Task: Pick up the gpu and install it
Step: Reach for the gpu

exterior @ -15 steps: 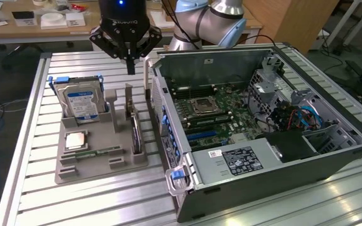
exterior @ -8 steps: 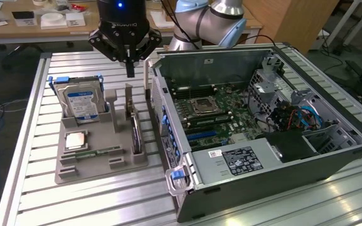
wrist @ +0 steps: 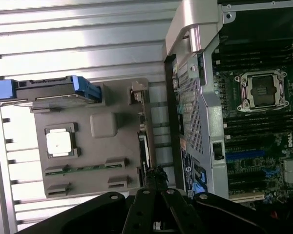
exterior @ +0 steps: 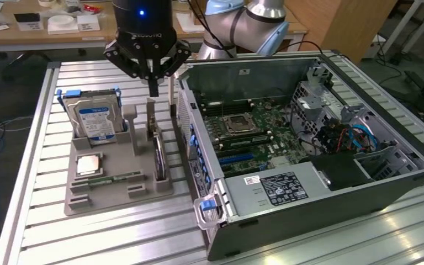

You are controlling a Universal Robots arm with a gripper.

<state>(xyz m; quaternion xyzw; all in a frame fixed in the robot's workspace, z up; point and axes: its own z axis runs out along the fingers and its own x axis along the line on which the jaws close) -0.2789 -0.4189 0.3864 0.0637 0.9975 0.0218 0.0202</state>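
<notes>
The gpu (exterior: 159, 157) is a thin dark card standing on edge in a slot of the grey holder (exterior: 105, 193), on the side nearest the computer case. In the wrist view the gpu (wrist: 143, 146) appears edge-on. My gripper (exterior: 154, 91) hangs above the far end of the card, apart from it, with its black fingers shut together and nothing held. The wrist view has the gripper (wrist: 156, 187) just over the card's end. The open case's motherboard (exterior: 245, 135) lies to the exterior view's right, with a blue slot (wrist: 244, 155) on it.
The holder also carries an upright silver hard drive (exterior: 94, 118) with a blue-white label, a processor chip (exterior: 88, 164) and a green memory stick (exterior: 112, 178). The case wall (exterior: 190, 138) rises close beside the card. Everything rests on a ribbed aluminium table (exterior: 109, 237).
</notes>
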